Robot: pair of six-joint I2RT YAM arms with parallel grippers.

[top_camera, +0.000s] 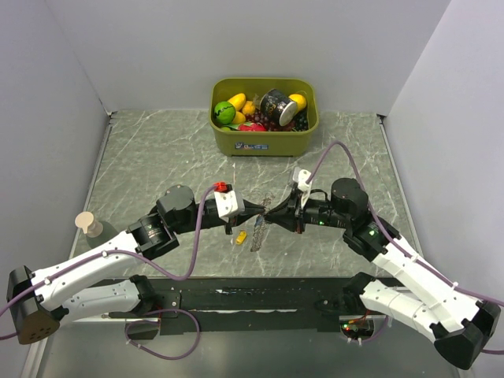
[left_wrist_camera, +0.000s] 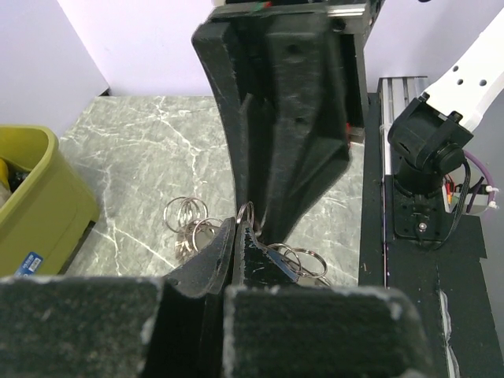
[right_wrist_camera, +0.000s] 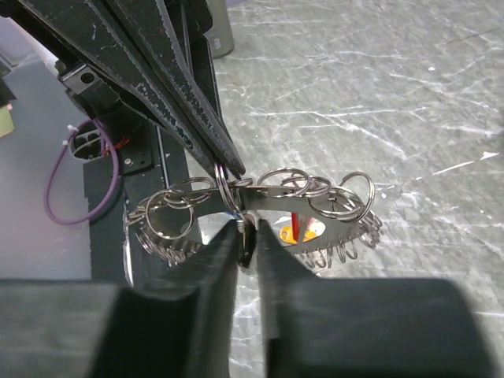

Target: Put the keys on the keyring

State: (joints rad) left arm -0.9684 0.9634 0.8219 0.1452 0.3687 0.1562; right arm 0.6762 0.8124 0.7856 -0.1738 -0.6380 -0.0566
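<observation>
Left end effector pinching silver keyring (right_wrist_camera: 276, 198), right end effector opening to release it, rim fringed with loops (right_wrist_camera: 351, 194)

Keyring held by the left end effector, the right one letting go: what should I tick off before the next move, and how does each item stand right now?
1. Left end effector grip on the keyring: ok, shut on a rim loop.
2. Right end effector grip: opening, letting go of the rim beside it.
3. Keyring off the table: ok, it hangs from the left end effector.
4. Key ready for threading: not ok. The yellow key seems to lie below the ring, in neither end effector.
5. Fingertip clearance: not ok, the tips almost touch.
6. Ring opened for a key: cannot tell.
</observation>
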